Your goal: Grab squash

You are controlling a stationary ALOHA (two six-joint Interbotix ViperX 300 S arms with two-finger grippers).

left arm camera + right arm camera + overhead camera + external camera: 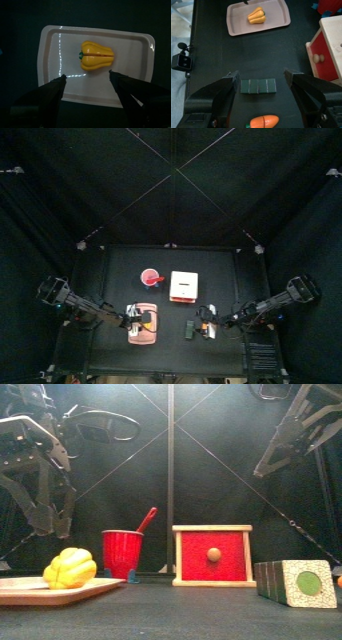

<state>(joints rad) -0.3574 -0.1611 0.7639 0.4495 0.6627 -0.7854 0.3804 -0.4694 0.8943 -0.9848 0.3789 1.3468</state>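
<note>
The yellow, lobed squash (95,55) lies in the middle of a pale tray (59,45). In the front view the squash (70,569) sits on that tray (30,594) at the table's left front. My left gripper (88,80) hangs above it with its jaws wide open, empty and not touching it. In the front view the left gripper (43,479) is just above the squash. My right gripper (261,76) is open and empty over the right side of the table, and its view shows the squash (256,16) far off on the tray (238,24).
A red cup (123,552) with a red spoon stands behind the tray. A wooden box with a red front and a knob (213,555) sits mid-table. A row of dark green blocks (259,86) and an orange carrot-like piece (263,121) lie under the right arm.
</note>
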